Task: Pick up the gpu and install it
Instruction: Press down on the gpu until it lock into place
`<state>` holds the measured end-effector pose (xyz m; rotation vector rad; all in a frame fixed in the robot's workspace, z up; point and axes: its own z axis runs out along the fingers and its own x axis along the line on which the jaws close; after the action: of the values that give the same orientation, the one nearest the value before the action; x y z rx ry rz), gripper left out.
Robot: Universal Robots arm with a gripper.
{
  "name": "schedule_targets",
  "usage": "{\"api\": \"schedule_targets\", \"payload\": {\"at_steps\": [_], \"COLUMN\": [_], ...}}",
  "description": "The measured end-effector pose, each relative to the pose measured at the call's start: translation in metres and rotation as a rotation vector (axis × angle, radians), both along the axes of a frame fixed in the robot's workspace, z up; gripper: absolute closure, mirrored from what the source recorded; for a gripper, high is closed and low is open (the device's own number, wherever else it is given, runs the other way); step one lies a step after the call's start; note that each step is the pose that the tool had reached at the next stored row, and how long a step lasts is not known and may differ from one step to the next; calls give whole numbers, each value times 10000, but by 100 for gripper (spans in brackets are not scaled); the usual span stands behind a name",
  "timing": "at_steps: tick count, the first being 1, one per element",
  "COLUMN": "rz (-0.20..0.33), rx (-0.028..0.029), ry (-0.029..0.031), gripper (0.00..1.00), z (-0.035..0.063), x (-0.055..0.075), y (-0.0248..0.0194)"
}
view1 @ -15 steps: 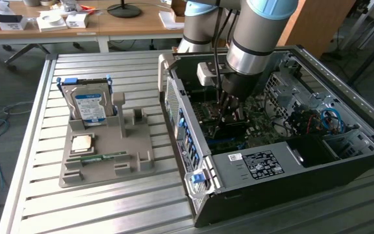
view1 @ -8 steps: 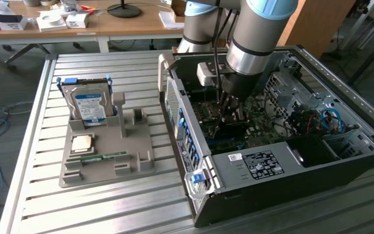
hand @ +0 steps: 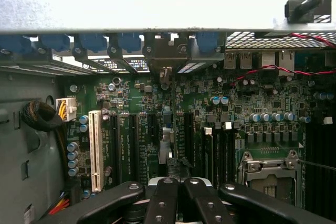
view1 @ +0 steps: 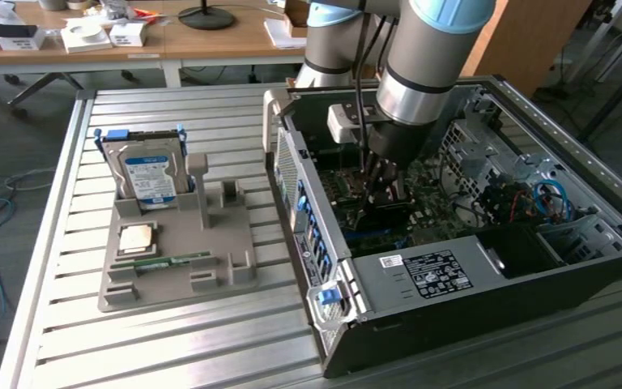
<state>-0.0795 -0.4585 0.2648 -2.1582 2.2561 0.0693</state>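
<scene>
Matt black plastic claw (hand: 177, 192) above a glossy green circuit board (hand: 157, 124); beside it, a dull grey metal computer case (view1: 419, 279) on a ribbed, brushed-metal bench (view1: 181, 340).

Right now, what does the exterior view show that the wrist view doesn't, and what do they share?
Exterior view alone: the grey moulded parts tray on the slatted metal table, holding the boxy hard drive with its blue-white label, a square silver processor chip and a narrow green memory strip; also the open black computer case from outside.

Wrist view alone: the white expansion slot and the silver processor socket up close.

Both: the green motherboard and the shut black gripper, lowered inside the case.
</scene>
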Motion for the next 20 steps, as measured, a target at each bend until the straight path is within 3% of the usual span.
{"api": "schedule_targets", "payload": {"at_steps": [20], "rz": [0], "rx": [-2], "ry": [1], "gripper": [89], "z": [-15], "x": [0], "y": [0]}}
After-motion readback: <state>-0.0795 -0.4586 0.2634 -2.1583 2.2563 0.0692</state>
